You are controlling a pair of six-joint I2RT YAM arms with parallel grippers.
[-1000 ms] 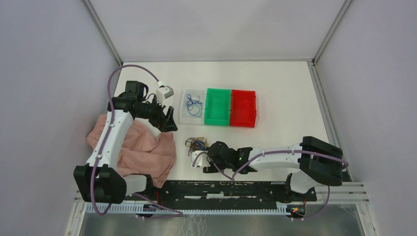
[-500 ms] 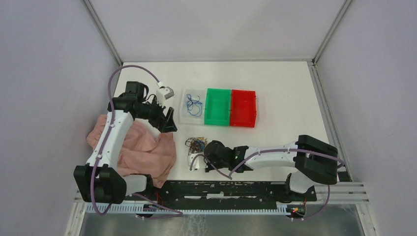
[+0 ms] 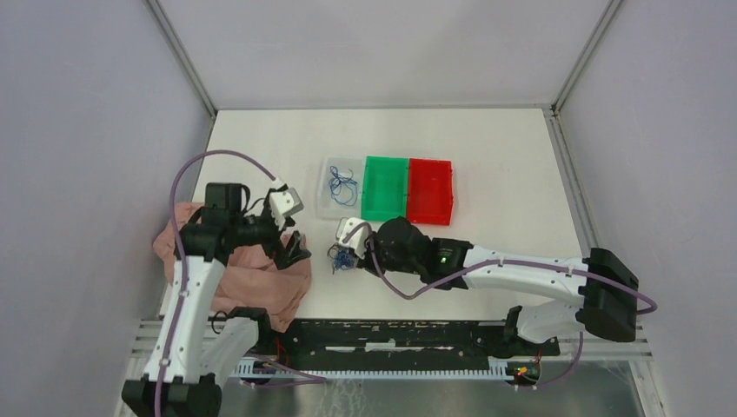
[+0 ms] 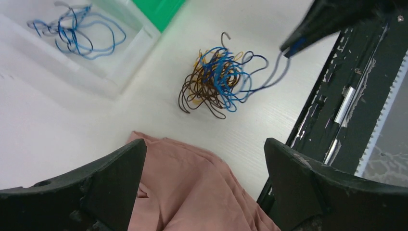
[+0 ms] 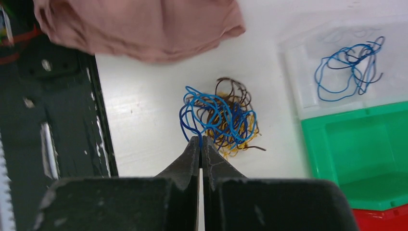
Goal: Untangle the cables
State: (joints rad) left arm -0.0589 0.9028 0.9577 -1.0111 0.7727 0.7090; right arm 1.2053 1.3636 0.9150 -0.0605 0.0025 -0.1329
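The cables (image 3: pixel 344 257) are a small tangle of blue, yellow-orange and dark brown wires on the white table, in front of the bins. In the left wrist view the tangle (image 4: pixel 216 79) lies flat, with one blue strand stretched out to the right gripper's tip (image 4: pixel 294 44). My right gripper (image 5: pixel 200 140) is shut, pinching that blue cable raised above the tangle. My left gripper (image 4: pixel 203 145) stands wide open above the pink cloth (image 4: pixel 192 192), short of the tangle, with nothing between its fingers. In the top view it (image 3: pixel 295 248) is left of the tangle.
A clear bin (image 3: pixel 323 205) holding several blue cables (image 5: pixel 349 67), a green bin (image 3: pixel 385 188) and a red bin (image 3: pixel 430 191) stand in a row behind the tangle. The crumpled pink cloth (image 3: pixel 252 276) covers the near left. A black rail (image 3: pixel 417 334) runs along the near edge.
The right gripper has shut on a blue strand and its wrist has moved up toward the bins. The left arm has pulled back over the cloth and opened wider.
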